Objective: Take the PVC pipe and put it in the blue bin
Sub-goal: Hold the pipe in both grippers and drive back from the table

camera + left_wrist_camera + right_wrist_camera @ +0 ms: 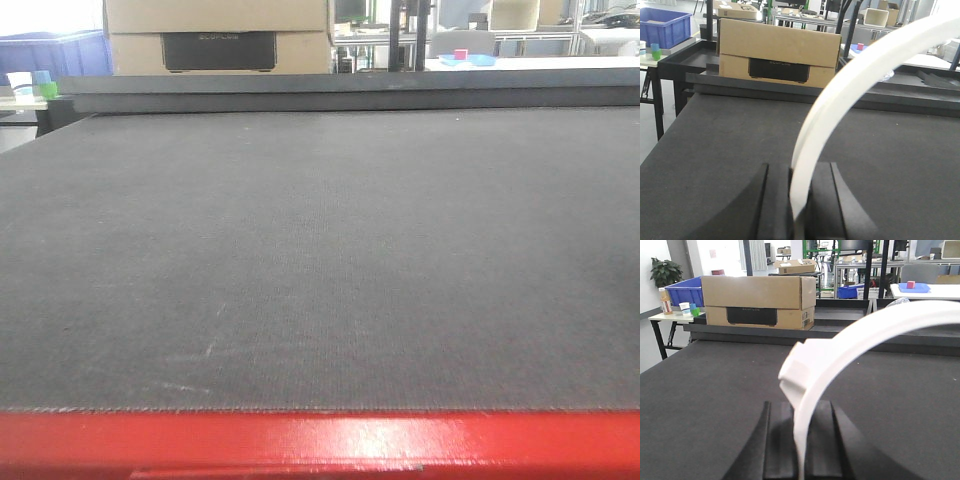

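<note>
In the left wrist view, my left gripper (799, 170) is shut on a slim white curved PVC pipe (840, 95) that arcs up and to the right above the dark table (715, 145). My right gripper (801, 407) is likewise shut on a white curved PVC pipe (855, 335), which has a stepped block near the jaws. A blue bin (667, 27) stands off the table's far left corner, also visible from the right wrist (684, 290) and the front (50, 50). Neither gripper nor pipe shows in the front view.
A cardboard box (777, 52) sits on the raised ledge behind the table's far edge (757, 302). A small side table (667, 315) with a bottle and cups stands at the far left. The table's front edge is red (320, 440).
</note>
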